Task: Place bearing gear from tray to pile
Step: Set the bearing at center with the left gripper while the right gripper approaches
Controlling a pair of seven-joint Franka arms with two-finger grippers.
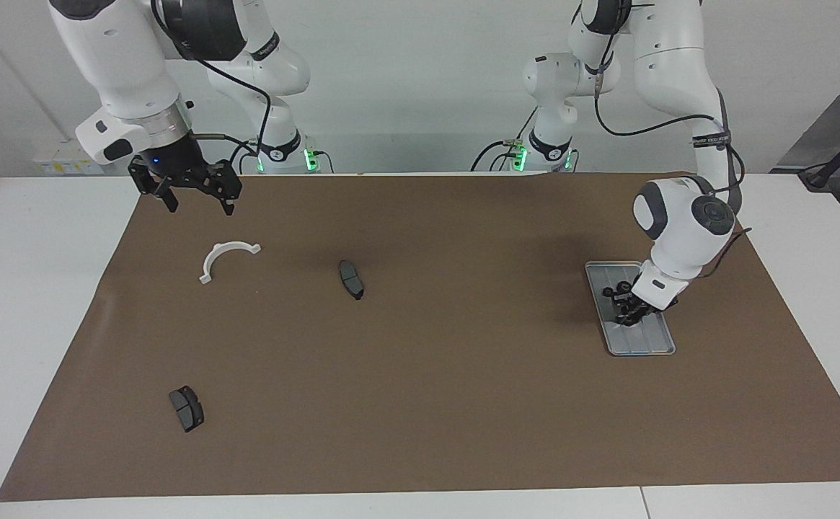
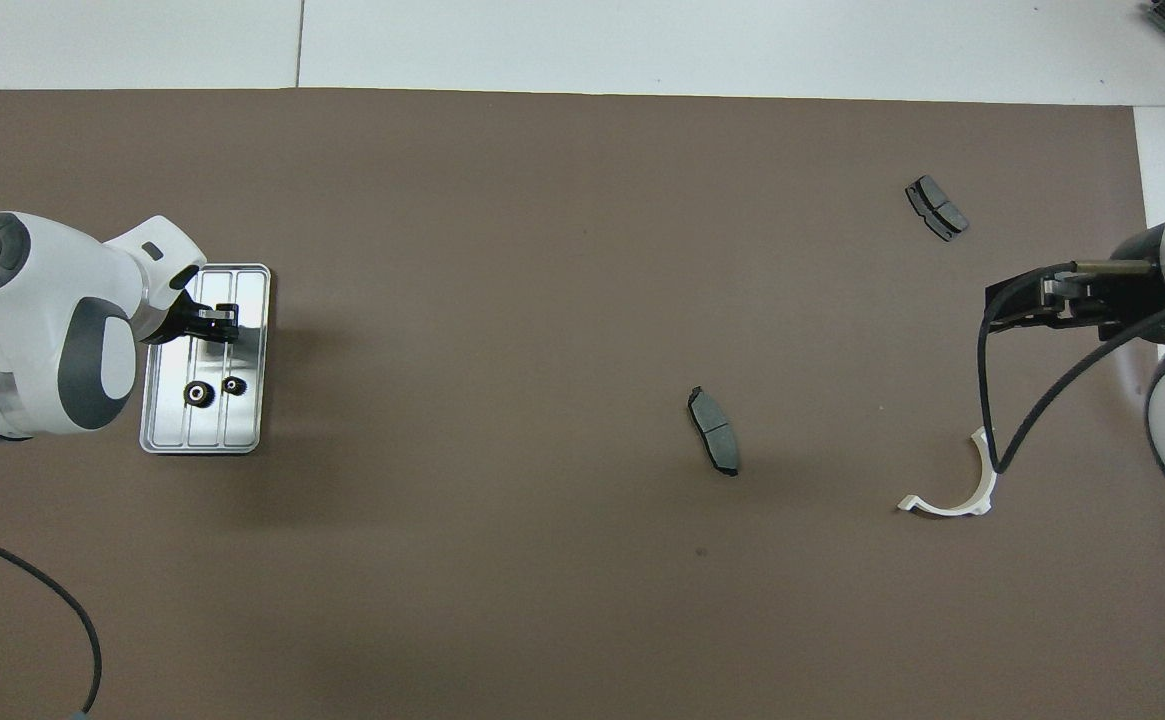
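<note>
The silver tray [image 1: 644, 342] lies toward the left arm's end of the brown mat; it also shows in the overhead view [image 2: 242, 432]. Two small black gears [image 2: 199, 393] [image 2: 234, 384] lie on it, also seen in the facing view [image 1: 609, 292]. My left gripper [image 1: 629, 313] [image 2: 222, 322] is low over the tray's middle, beside the gears and farther from the robots than them. The pile is scattered: a white half-ring bracket [image 1: 222, 254] [image 2: 954, 497] and two dark brake pads [image 1: 351, 280] [image 1: 186, 408]. My right gripper [image 1: 200, 205] [image 2: 1000, 308] waits open above the mat near the bracket.
The brown mat [image 1: 463, 404] covers most of the white table. The brake pads also show in the overhead view [image 2: 714, 430] [image 2: 936, 207]. Cables hang from both arms near the grippers.
</note>
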